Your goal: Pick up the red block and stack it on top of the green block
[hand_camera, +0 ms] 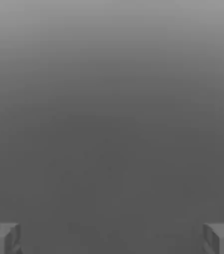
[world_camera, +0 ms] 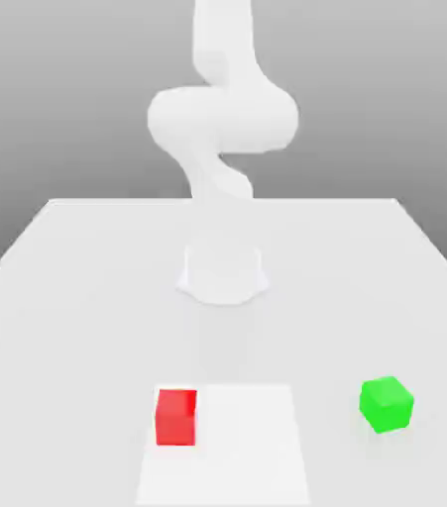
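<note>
On the white table (world_camera: 88, 297) my small matte red cube (world_camera: 175, 416) and green cube (world_camera: 386, 403) sit well apart, my white arm (world_camera: 222, 124) upright, gripper (hand_camera: 112, 238) fingers spread wide, empty.

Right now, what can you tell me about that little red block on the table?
The red block is a small, plain bright red cube with a matte, unmarked look. It sits flat and upright on the white table, at the edge of a paler square patch near the front. Nothing touches it but the table. The green block, of similar size, lies well apart, toward the exterior view's right. The arm's base stands behind it, farther back.
</note>
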